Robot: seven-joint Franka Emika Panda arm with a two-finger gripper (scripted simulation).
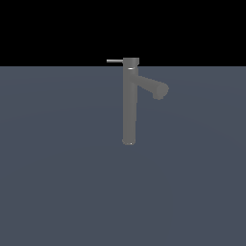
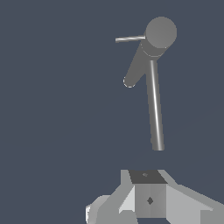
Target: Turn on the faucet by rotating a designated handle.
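Jaws unclear; one faucet [image 1: 129, 103], one handle [image 1: 114, 61].

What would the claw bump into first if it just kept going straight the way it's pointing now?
Probably the floor, not the faucet. The wrist view looks down from above the faucet's cap, and the faucet stands off to one side. The claw itself isn't clearly visible and depth is unclear, so this is a guess.

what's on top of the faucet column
A cap tops the faucet, and the handle, a thin rod, sticks sideways from it. The thick spout angles out just below. Nothing rests on the cap. Its inside is hidden.
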